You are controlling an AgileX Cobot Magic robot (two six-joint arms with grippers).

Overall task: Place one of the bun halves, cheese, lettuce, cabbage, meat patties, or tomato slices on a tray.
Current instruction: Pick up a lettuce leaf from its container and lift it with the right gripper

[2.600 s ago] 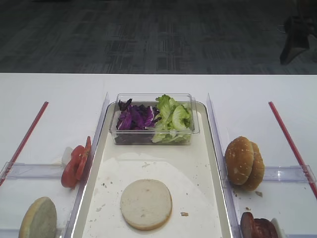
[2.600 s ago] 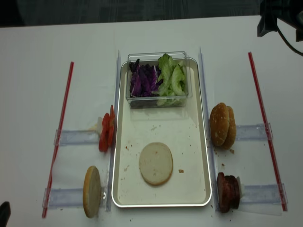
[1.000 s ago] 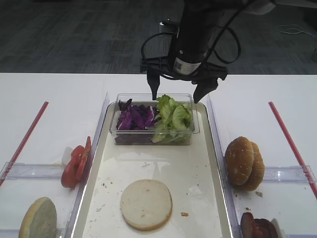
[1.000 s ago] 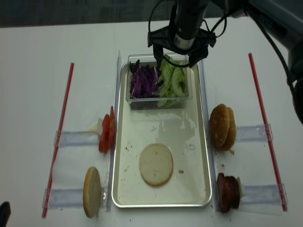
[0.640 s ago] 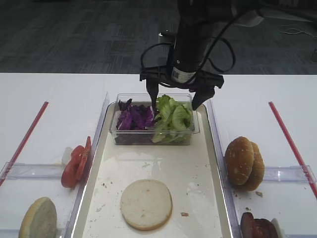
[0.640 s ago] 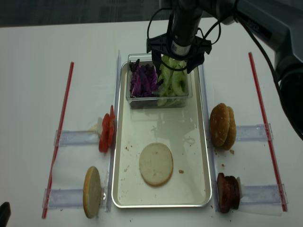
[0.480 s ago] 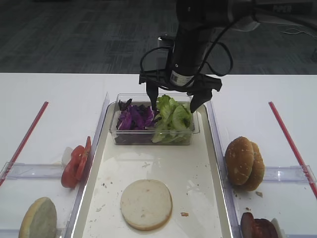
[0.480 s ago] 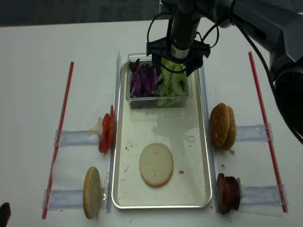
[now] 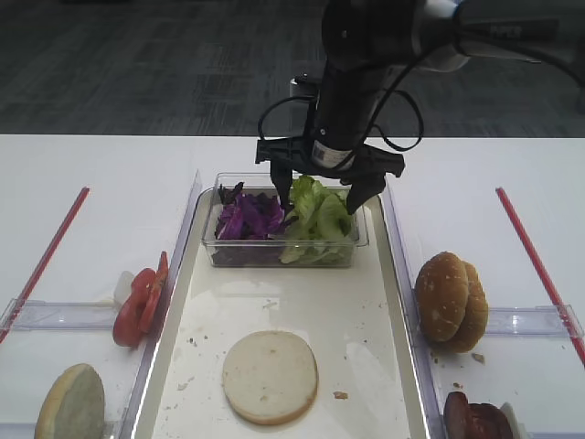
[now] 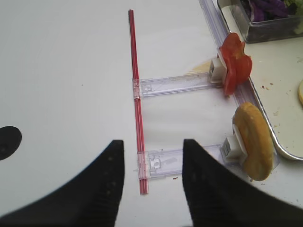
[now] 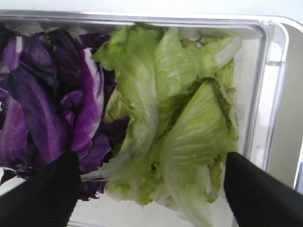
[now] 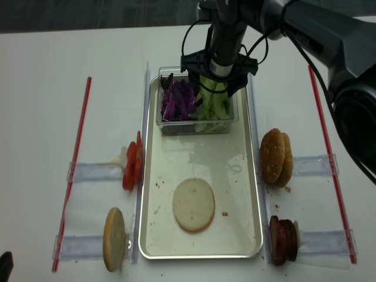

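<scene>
Here the exterior high view has the right gripper (image 9: 318, 194) hanging over the clear tub (image 9: 284, 255) at the tray's (image 9: 395, 302) far end, its fingers (image 9: 357, 196) spread wide on either side of the lettuce (image 9: 317, 218) and gripping nothing. The cabbage (image 9: 247, 218) fills the tub's left half. A pale bun half (image 9: 270, 376) lies cut face up near the tray's near edge. Tomato slices (image 9: 143, 299) stand on edge just off the tray's left rim, with another bun half (image 9: 69, 404) at the table's near left corner. Sesame bun halves (image 9: 451, 301) stand off the right rim, and meat patties (image 9: 477, 420) sit nearer the front edge.

The right wrist view looks straight down into the tub: lettuce (image 11: 176, 124) right, cabbage (image 11: 46, 107) left, the two dark fingertips (image 11: 262, 196) apart at the bottom corners, clear of both.

The left wrist view has the left gripper (image 10: 151, 182) over bare table, fingers (image 10: 212, 184) parted and empty, beside a red strip (image 10: 135, 100), the tomato slices (image 10: 234, 68) and a bun half (image 10: 253, 140).

The realsense view repeats the layout from above: right gripper (image 12: 214, 88) over the lettuce (image 12: 212, 103), bun half (image 12: 193, 204) on the tray (image 12: 256, 235).
</scene>
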